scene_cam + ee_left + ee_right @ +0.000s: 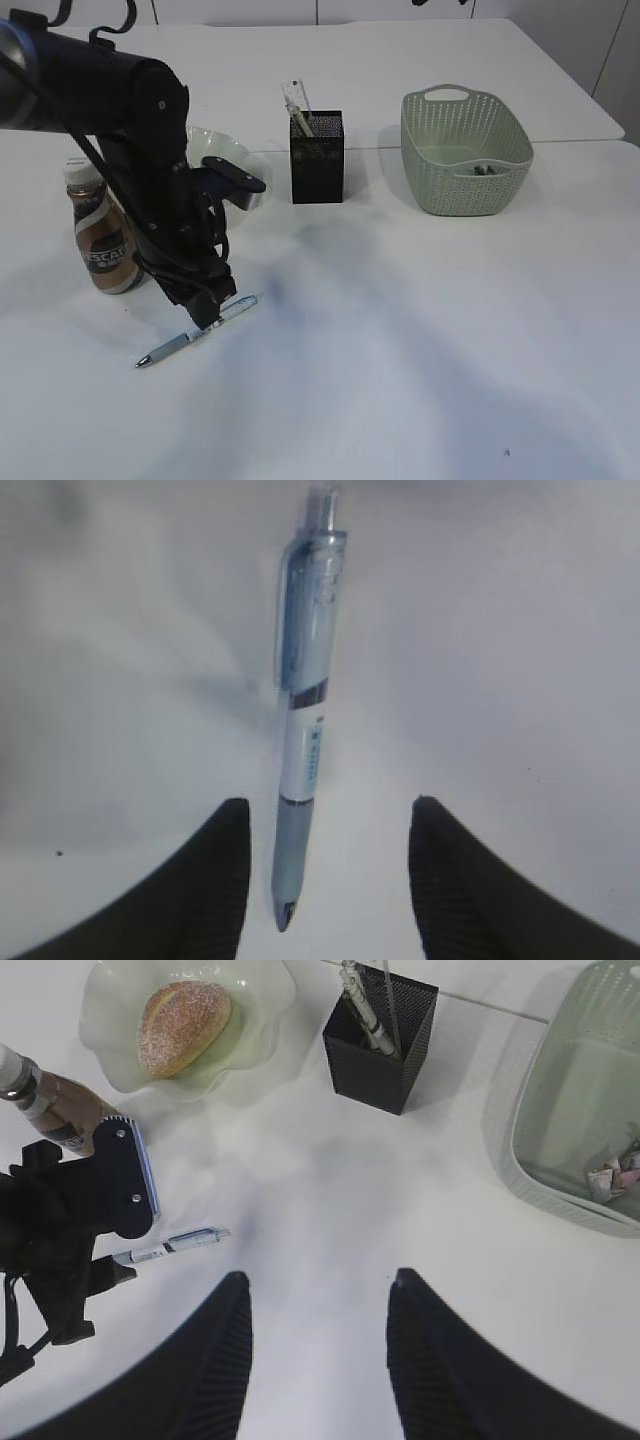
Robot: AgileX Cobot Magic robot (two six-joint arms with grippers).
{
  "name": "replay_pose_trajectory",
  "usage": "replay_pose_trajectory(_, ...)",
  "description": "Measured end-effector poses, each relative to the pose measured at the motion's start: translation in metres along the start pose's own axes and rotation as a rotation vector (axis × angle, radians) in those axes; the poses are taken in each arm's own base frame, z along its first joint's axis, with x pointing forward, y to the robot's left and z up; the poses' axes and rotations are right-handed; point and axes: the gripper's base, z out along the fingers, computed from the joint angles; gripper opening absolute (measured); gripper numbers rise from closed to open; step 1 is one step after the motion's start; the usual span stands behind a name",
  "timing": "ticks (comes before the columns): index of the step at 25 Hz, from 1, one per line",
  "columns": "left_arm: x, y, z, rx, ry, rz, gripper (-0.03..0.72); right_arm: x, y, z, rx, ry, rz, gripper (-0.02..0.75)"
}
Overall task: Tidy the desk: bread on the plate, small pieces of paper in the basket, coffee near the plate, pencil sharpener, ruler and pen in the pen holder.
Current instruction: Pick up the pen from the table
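Both jaws stand open and empty: the left gripper point(325, 875) is still above the pen point(303, 710), which lies flat on the desk point(420, 350) in front of the coffee bottle point(102, 235), so a squeeze would catch only air. That arm reaches steeply down beside the bottle, while the right gripper point(318, 1345) hangs high, well away from it.

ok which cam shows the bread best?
Right wrist view: the bread lies fully visible on the plate. In the exterior view the left arm hides it; the left wrist view misses it.
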Motion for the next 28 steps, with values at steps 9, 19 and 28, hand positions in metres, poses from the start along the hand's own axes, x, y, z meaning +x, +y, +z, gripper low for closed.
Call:
replay_pose_trajectory(9, -0.009, -0.001, 0.024, 0.024, 0.006, -0.006, 0.363, 0.000, -0.001, 0.000, 0.010, 0.002, -0.005, 0.365)
replay_pose_trajectory(19, -0.010, 0.000, 0.047, 0.032, 0.039, 0.005, 0.363, 0.000, -0.002, 0.000, 0.021, 0.002, -0.009, 0.365)
replay_pose_trajectory(28, -0.012, 0.001, 0.052, 0.031, 0.035, 0.004, 0.363, 0.000, -0.002, 0.000, 0.023, 0.002, -0.009, 0.365)
